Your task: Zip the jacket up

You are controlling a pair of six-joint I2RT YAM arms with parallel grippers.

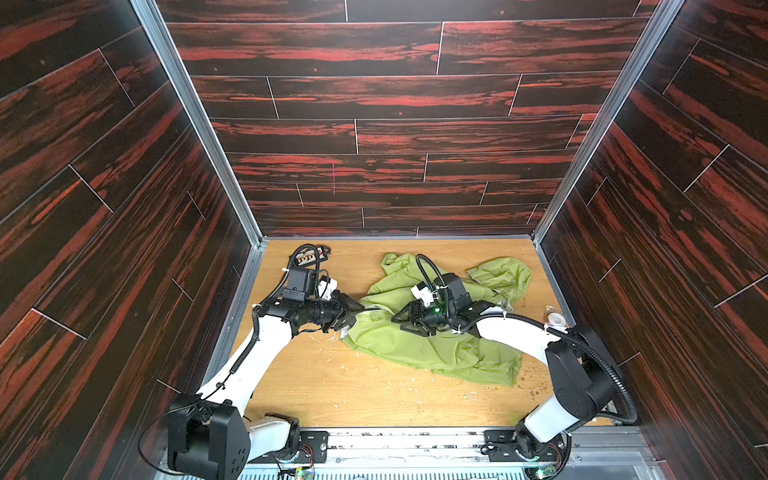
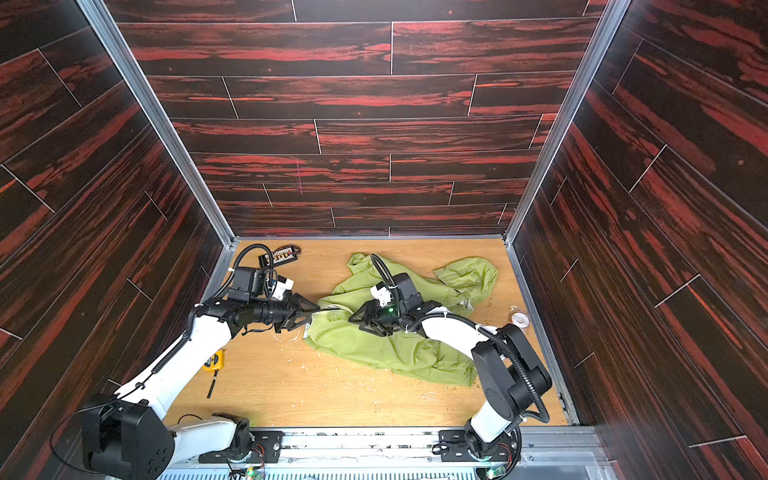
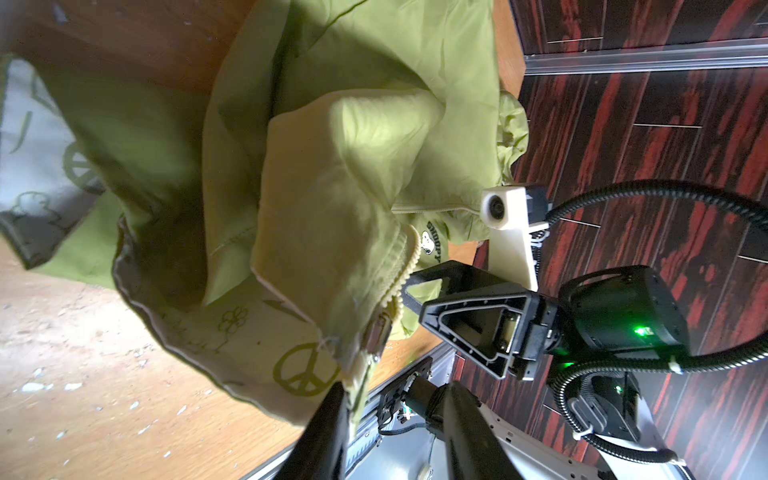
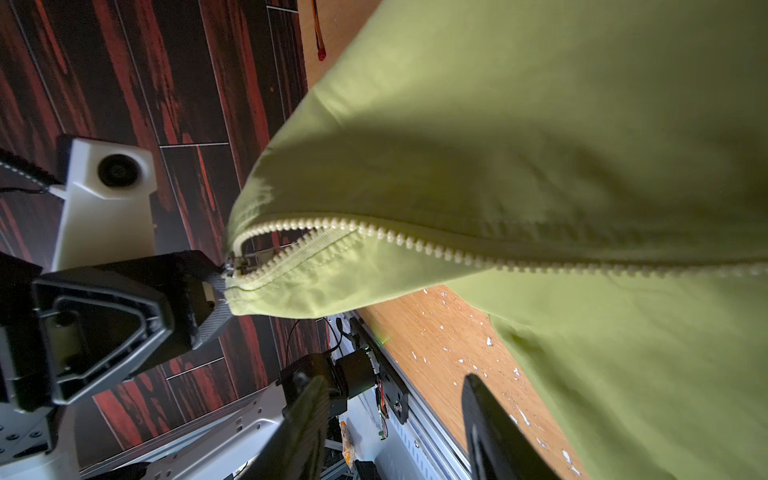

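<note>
On the tabletop (image 1: 332,395): jacket (image 1: 415,353), zipper (image 4: 415,245) hardly zipped.
Left pincer (image 1: 355,318): at jacket's 9 o'clock, pinching zipper's bottom end.
Right pincer (image 1: 397,324): released, empty.
Left to do: pull slider (image 3: 376,334) up.

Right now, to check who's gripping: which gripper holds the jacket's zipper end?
The left gripper: it holds the jacket right at the end of its zipper. The right gripper hangs open above the cloth, gripping nothing.

The site was a robotics laboratory test cell. Dark red wood-grain wall panels (image 1: 374,95), set in aluminium corner profiles (image 1: 195,120), enclosed a scuffed wooden tabletop (image 1: 332,395). A cabled left arm (image 1: 249,361) and right arm (image 1: 511,328) were mounted on a metal base rail (image 1: 407,440). A yellow tape measure (image 2: 214,359) lay on the tabletop.
</note>
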